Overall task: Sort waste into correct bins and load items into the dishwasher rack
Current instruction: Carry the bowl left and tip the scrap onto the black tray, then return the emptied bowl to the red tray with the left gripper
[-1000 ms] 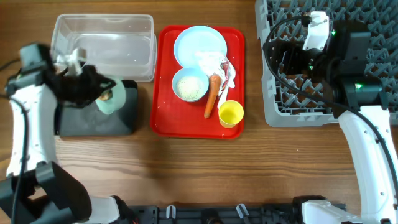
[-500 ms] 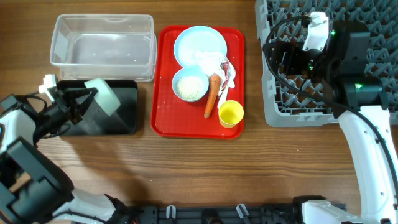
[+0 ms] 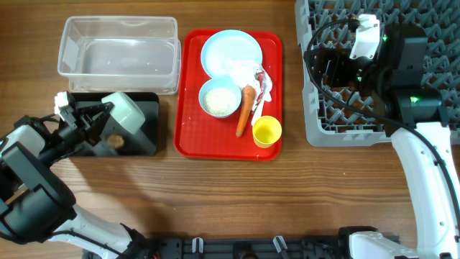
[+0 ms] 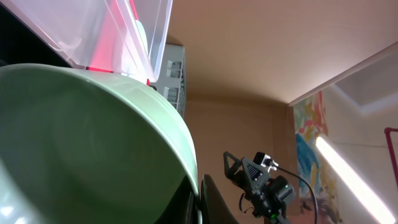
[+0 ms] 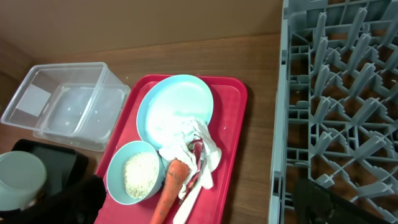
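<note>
Filling the left wrist view, mint-green bowl (image 4: 93,143); brown lump (image 3: 113,141) overhead only.

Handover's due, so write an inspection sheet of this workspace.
Surface: wooden table, no spills seen.
Job's things: pale mint-green bowl tilted over shallow black tray, small brown lump inside it; clear plastic tub empty; light blue round plate, light blue bowl of rice, orange carrot, small yellow cup on flat red tray; grey plastic pegged rack, no dishes seen.
Clutter: crumpled white wrap on red tray.
Grippers: left gripper shut on mint bowl; right gripper open above rack.
Cables: black cables loop on right arm.
Surroundings: colourful wall poster.
</note>
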Robot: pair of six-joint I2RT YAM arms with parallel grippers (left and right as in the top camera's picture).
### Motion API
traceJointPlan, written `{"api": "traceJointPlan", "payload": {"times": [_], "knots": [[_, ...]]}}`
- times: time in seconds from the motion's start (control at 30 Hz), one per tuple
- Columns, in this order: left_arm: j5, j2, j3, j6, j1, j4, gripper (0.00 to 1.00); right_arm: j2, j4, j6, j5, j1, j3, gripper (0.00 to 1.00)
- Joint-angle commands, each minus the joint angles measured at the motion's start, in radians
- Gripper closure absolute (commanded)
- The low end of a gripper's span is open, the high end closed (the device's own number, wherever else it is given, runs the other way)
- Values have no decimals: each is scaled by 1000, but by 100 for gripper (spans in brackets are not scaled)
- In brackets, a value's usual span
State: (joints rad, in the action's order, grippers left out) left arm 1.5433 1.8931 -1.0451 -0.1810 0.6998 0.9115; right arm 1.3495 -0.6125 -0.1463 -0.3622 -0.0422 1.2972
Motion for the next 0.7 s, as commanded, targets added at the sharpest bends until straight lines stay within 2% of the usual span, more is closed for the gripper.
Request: {"api": "traceJointPlan", "payload": {"times": [0.0,0.07,0.17,0.27,0.37,0.53,0.6,0.67], "knots": [[33,-52,-16,-14,-13,-2,96,3,12,-11,2,4,20,1],[-14,-124,-39,-21,-54,-1,96,3,16,-11,2,4,20,1],[-194,-283,-84,-4,-169,2,96,3,17,-10,3,4,20,1],[-472,-445,-107,84,-332,-16,96,3,17,-11,3,4,20,1],[-830,-562,-107,206,-554,-29,96,3,18,-10,22,4,20,1],[-1345,-549,-100,386,-938,-29,96,3,17,-11,29,4,20,1],[-1444,-502,-100,425,-1039,-29,96,3,16,-11,29,4,20,1],[-1468,-444,-100,425,-1112,-48,96,3,16,-11,29,4,20,1]]}}
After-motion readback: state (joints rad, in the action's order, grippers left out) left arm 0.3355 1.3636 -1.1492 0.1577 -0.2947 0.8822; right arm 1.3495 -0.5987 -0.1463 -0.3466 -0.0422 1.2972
